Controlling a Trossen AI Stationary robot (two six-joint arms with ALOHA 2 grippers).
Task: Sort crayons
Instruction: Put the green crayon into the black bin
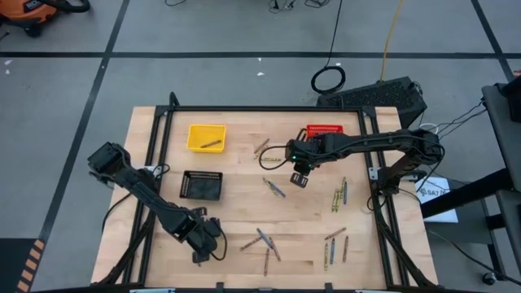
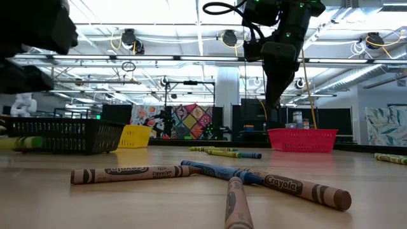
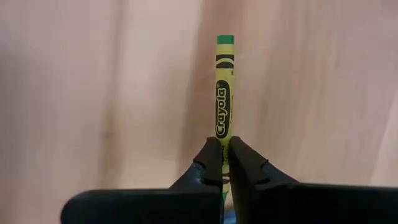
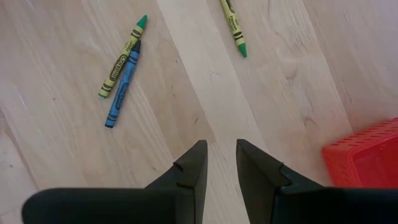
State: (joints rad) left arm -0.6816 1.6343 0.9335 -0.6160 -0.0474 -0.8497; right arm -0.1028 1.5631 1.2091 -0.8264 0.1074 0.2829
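The wooden table (image 1: 244, 207) carried scattered crayons (image 2: 210, 175) under bright ceiling lights. The left gripper (image 3: 224, 163) pinched a green crayon (image 3: 224, 87) near the table's front edge. The right gripper (image 4: 217, 165), empty and slightly parted, hung beside the red basket (image 4: 367, 158).

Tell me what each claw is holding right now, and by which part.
Left claw is shut on a green crayon, pinching one end. Right claw holds nothing, open above bare table.

The left gripper (image 3: 225, 163) hides the green crayon's (image 3: 224, 87) lower end.
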